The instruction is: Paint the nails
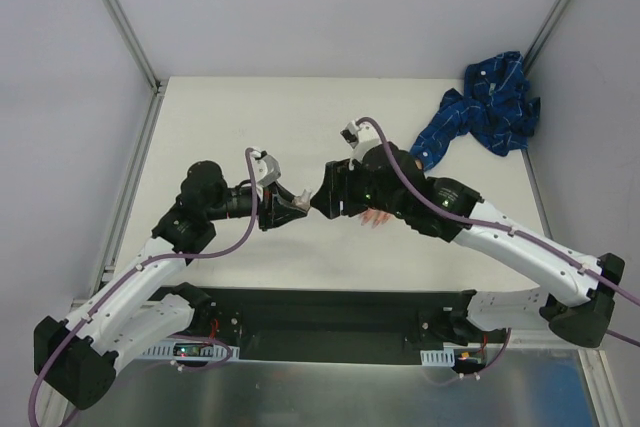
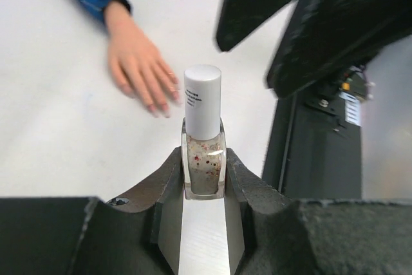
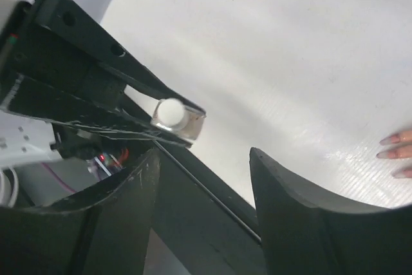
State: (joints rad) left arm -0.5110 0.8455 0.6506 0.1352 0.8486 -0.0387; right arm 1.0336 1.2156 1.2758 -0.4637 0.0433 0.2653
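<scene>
My left gripper is shut on a small clear polish bottle with a glittery fill and a white cap still on it. It holds the bottle upright above the table. My right gripper stands open just in front of the cap, with nothing between its fingers. The flesh-coloured mannequin hand lies flat on the table beyond the bottle. Its pinkish nails point toward me. In the top view the hand is mostly hidden under my right arm.
The hand's blue patterned sleeve lies bunched at the table's back right corner. Grey walls and metal frame posts close in the white table. A black base plate runs along the near edge.
</scene>
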